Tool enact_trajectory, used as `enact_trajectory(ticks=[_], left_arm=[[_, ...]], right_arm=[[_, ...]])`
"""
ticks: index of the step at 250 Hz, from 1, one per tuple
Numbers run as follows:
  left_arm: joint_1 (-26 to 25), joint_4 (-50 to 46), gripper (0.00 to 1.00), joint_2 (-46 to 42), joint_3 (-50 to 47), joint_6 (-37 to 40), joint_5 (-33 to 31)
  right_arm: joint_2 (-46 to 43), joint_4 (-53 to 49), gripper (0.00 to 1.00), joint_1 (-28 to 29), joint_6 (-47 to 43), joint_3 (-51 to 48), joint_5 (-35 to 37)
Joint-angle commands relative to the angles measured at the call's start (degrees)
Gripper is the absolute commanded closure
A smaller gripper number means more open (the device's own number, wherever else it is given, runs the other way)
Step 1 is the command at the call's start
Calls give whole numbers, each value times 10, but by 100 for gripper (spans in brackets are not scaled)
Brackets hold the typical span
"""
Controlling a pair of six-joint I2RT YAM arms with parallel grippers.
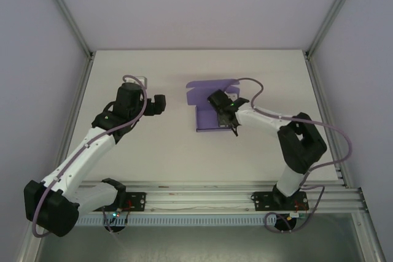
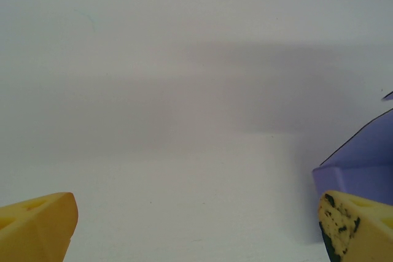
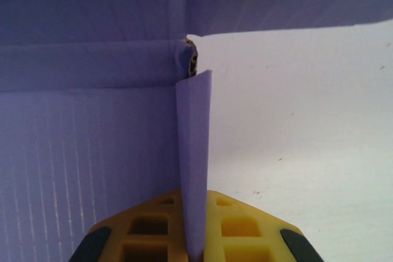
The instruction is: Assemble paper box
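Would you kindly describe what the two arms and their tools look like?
The left arm and right arm have white links and black joint housings, each with a lilac cable looped along it. The left tool and right tool have black bodies and yellow fingers with moulded rectangular recesses; one left finger bears black scuff marks.

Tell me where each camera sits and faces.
Top external: above and behind the robot, looking down on table, left arm, right arm, paper box.
Left wrist: raised over the table, facing across it; open left pincer at bottom, box edge right.
Right wrist: looks along the box flap its shut right pincer pinches.
All three share the box.
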Motion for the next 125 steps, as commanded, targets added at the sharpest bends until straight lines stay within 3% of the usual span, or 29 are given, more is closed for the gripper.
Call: enact_trajectory(ticks=[1,125], left_arm=[[0,11,0,2,-7,3,-2],[0,26,0,25,-13,9,6]], right_arm=[[9,-15,95,3,14,22,16],[-16,3,53,3,-6,2,-23]])
